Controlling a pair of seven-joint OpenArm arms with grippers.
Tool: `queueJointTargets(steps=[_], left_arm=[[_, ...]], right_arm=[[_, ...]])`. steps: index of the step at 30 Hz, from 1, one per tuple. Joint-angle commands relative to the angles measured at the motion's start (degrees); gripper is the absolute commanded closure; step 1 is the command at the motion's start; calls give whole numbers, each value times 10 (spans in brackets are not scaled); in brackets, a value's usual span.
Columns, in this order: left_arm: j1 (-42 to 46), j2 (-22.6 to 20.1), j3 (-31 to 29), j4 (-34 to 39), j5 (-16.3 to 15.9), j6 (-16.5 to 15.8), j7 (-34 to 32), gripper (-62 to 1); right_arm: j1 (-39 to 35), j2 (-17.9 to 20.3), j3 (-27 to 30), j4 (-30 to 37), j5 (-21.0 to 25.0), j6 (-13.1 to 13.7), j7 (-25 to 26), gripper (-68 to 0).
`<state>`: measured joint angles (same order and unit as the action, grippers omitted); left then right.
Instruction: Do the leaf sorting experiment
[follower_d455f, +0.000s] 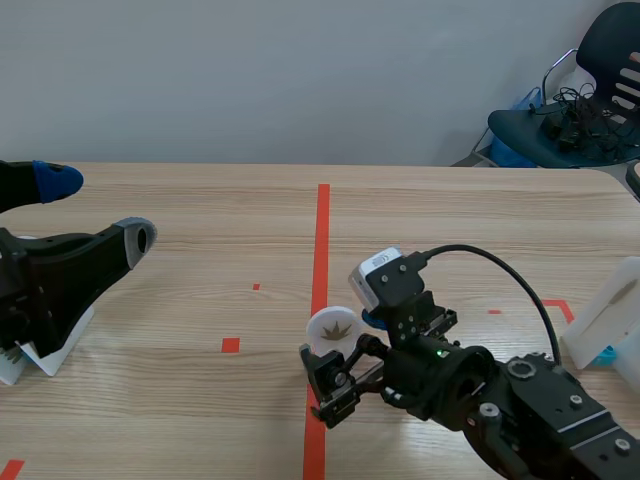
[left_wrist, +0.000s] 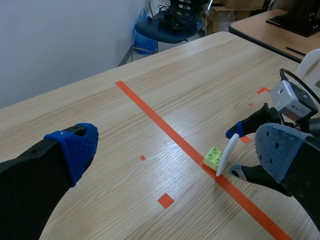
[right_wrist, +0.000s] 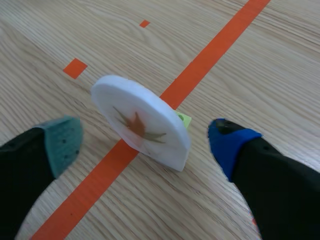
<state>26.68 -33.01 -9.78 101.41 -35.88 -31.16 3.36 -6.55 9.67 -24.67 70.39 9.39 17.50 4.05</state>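
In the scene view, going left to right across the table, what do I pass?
In order: left gripper → white disc with a leaf in it → white plastic object at the right edge.

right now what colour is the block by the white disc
The block is light green; left wrist view.

Nothing readable anywhere tbh; the white disc (right_wrist: 142, 122) just carries a leaf picture, no lettering
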Motion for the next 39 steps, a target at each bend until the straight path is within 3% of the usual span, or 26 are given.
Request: queueJointTargets(steps=[1,3,7,11,16,25,29,34,39], left_arm=[[-2,-2,1,14,-8,1,-8,-623],[-2,-2,1,14,-8,1,-8,-623],[-2,-2,1,14,-8,1,-8,-623],[-2,-2,1,14,-8,1,-9,-623],[-2,-2,1,14,-8,1,-9,-623],[-2,-2,1,14,-8,1,-9,-623],[-2,-2,1,14,-8,1,-9,-623],[-2,-2,1,14,-8,1,-9,-623],[-2,-2,1,14,-8,1,-9,-623]], right_arm=[[2,3,5,20,-1,-4,12,-385],[2,3,5,20,-2,-4,13,-347],[4,3,-6,20,-4,-4,13,-347],[16,1,-25,20,-15,-4,14,-392],[31,-4,-35,11,-18,-16,5,-392],[35,-11,-36,6,-26,-17,-1,-230],[32,-11,-36,5,-27,-17,-19,-219],[32,-9,-36,5,-28,-17,-20,-93],[29,-6,-35,17,-32,-16,-20,-58]])
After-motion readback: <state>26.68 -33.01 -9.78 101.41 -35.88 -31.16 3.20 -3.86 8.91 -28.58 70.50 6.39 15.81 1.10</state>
